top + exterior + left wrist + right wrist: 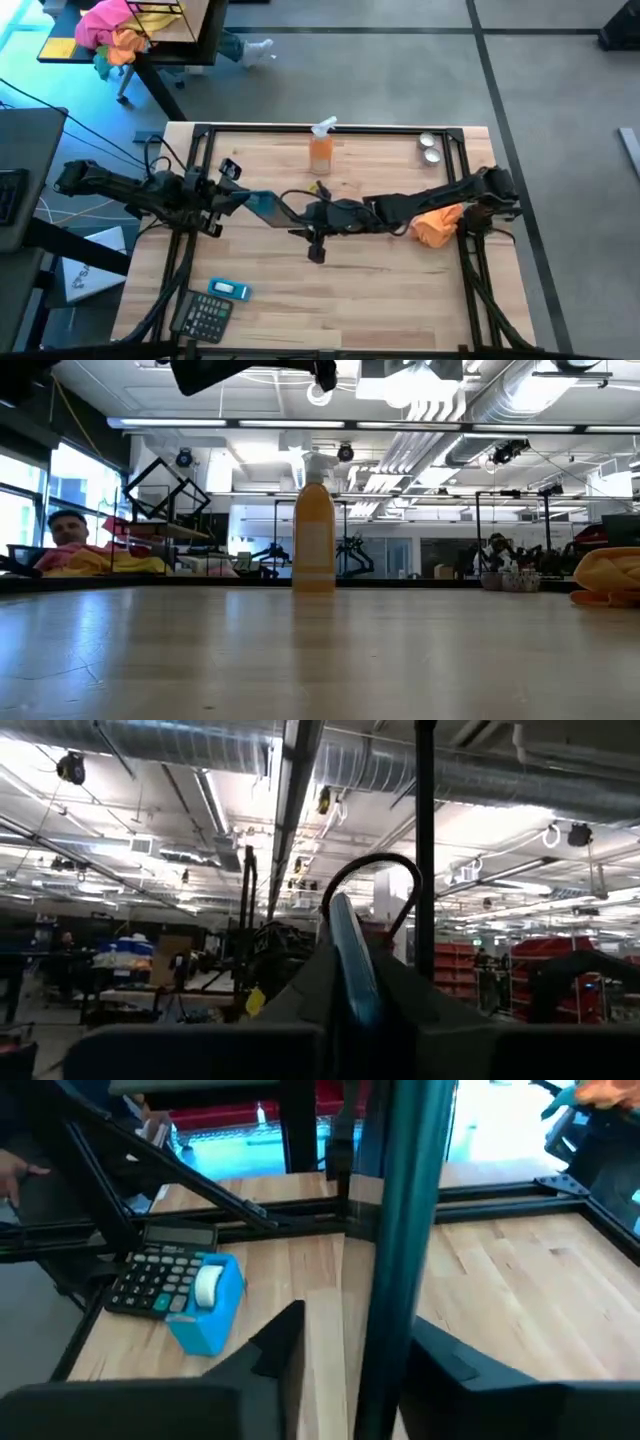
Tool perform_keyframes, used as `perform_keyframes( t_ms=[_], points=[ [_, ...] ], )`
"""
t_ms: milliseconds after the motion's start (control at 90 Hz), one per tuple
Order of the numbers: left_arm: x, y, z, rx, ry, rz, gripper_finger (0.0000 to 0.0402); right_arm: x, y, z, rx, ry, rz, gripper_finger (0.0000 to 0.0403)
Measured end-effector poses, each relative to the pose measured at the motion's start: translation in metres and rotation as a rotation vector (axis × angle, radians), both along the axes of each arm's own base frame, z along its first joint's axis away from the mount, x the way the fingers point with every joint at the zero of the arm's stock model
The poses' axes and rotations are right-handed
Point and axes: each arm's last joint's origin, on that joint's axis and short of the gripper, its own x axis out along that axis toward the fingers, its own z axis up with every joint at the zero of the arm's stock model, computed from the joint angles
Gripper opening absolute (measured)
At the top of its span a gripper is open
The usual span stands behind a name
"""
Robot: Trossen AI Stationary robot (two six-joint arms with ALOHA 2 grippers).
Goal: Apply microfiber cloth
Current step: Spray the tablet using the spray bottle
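Observation:
The orange microfiber cloth (pixel 437 225) lies bunched on the table at the right (pixel 608 575), under my right arm, and no gripper touches it. A dark phone (pixel 265 205) with a teal sheen hangs above the table's middle. My left gripper (pixel 238 200) is shut on its left end. My right gripper (pixel 300 213) reaches in from the right and is open. Its fingers (pixel 285 1345) stand on either side of the phone's other end (pixel 400 1280), with a strip of table showing between one finger and the phone. My left gripper pinches the phone's left end (pixel 350 970) between its two fingers, one on each flat face. The fingers come level from the table's left and lie along the phone. The phone juts out toward the right, clear of the table.
An orange spray bottle (pixel 321 148) with a white top stands at the far middle (pixel 314 525). Two small metal cups (pixel 430 148) sit at the far right. A calculator (pixel 205 315) and a blue tape dispenser (pixel 228 290) lie near left. A person (pixel 65 530) shows beyond the table.

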Motion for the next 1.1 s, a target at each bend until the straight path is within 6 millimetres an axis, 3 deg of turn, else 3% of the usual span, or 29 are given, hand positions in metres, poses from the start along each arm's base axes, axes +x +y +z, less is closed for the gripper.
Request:
perform_keyframes(
  t_ms=[144, 311, 478, 578, 722, 956, 1100],
  points=[
    [-0.001, 0.001, -0.001, 0.005, 0.025, 0.046, 0.001, -0.026, -0.006, 0.031, -0.036, -0.003, -0.007, 0.0153],
    [-0.004, 0.006, -0.006, 0.002, 0.101, 0.135, 0.001, -0.066, -0.025, 0.065, -0.182, 0.026, -0.211, 0.0173],
    [-0.006, 0.013, -0.011, -0.014, 0.191, 0.266, 0.001, -0.081, -0.055, 0.068, -0.195, 0.093, -0.429, 0.0198],
    [-0.005, 0.017, -0.019, -0.025, 0.277, 0.36, 0.001, -0.076, -0.073, 0.051, -0.19, 0.122, -0.487, 0.0224],
    [-0.003, 0.024, -0.029, -0.037, 0.387, 0.47, 0.001, -0.068, -0.104, 0.002, -0.175, 0.154, -0.547, 0.0261],
    [-0.003, 0.033, -0.038, -0.044, 0.481, 0.546, 0.001, -0.069, -0.133, -0.056, -0.191, -0.146, -0.568, 0.0286],
    [-0.003, 0.036, -0.039, -0.051, 0.491, 0.565, 0.001, -0.062, -0.143, -0.078, -0.2, -0.234, -0.595, 0.0286]
  ],
)
